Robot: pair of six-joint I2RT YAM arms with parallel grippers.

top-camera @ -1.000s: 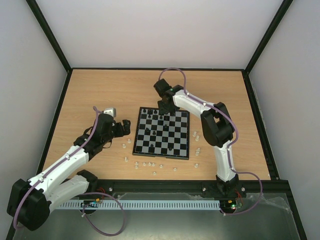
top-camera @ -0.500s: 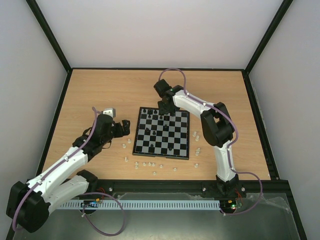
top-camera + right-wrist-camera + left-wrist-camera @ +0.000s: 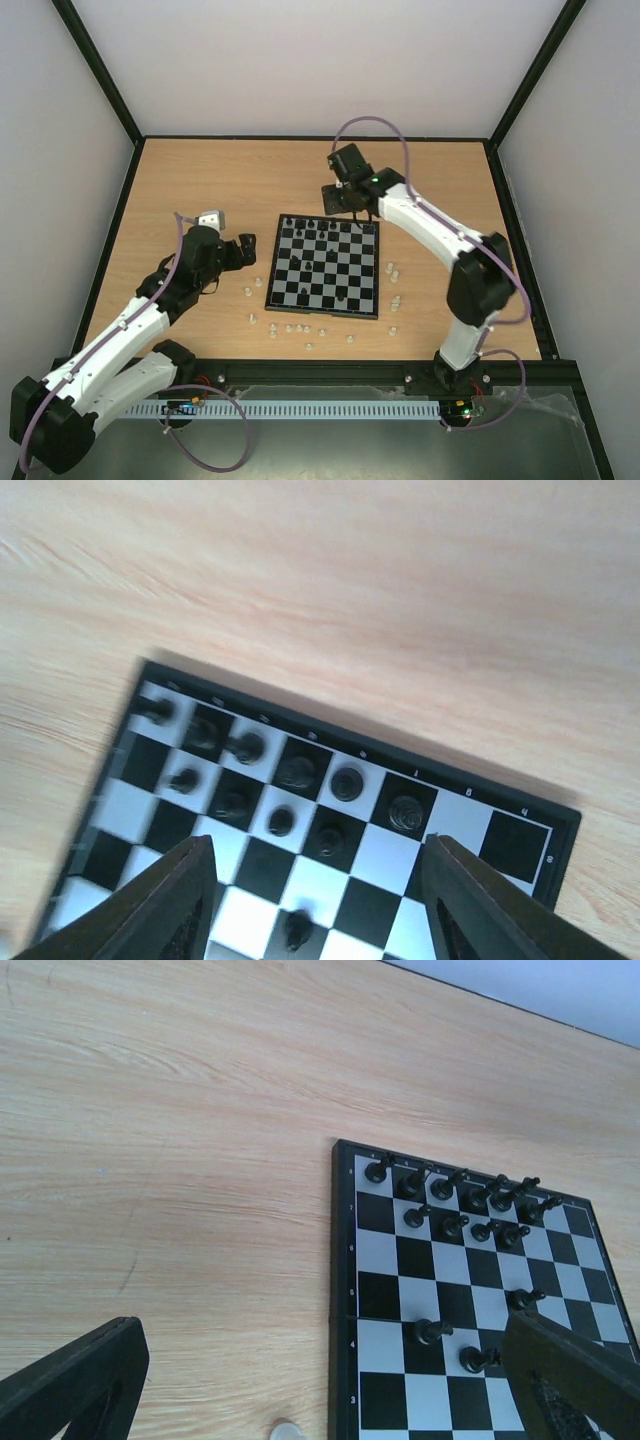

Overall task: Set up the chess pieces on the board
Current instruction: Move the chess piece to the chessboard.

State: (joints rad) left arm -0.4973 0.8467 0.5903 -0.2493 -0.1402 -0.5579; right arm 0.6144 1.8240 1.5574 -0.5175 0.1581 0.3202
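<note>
Since it withdrew, right hand (image 3: pixel 336 198) open, empty

The table (image 3: pixel 200 190) is a light wood-grain top edged by a black rim (image 3: pixel 118 230). The board (image 3: pixel 300 287) lies flat on it, roughly central and slightly turned against the table's edges. White chess pieces (image 3: pixel 299 327) stand scattered on the bare wood around the board. A loose row sits just off the board's near edge, with a few stragglers a little further out. Three pieces (image 3: pixel 247 291) lie off its left side, the nearest one by the near-left corner. A small cluster of pieces (image 3: pixel 395 273) stands close beside its right edge. In the left wrist view, one white piece (image 3: pixel 285 1430) sits just beside the board's left border.
</note>
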